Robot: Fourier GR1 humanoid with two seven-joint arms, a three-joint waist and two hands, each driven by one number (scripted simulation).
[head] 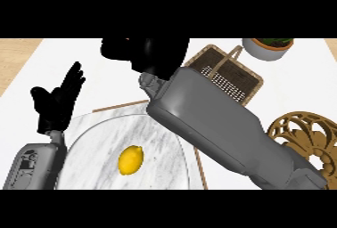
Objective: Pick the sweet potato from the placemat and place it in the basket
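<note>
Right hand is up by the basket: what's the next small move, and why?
Probably carry the right hand a little further right, over the basket, before opening. It sits curled at the view's top, just left of the basket, with a sliver of orange showing at its upper edge, likely the sweet potato, mostly hidden. The left hand rests open at the left.

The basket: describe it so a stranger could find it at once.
Start at the grey right forearm crossing the white counter. Past its far side, beside the white plant pot, sits the basket. It alone is brown, woven and rectangular, with a handle.
</note>
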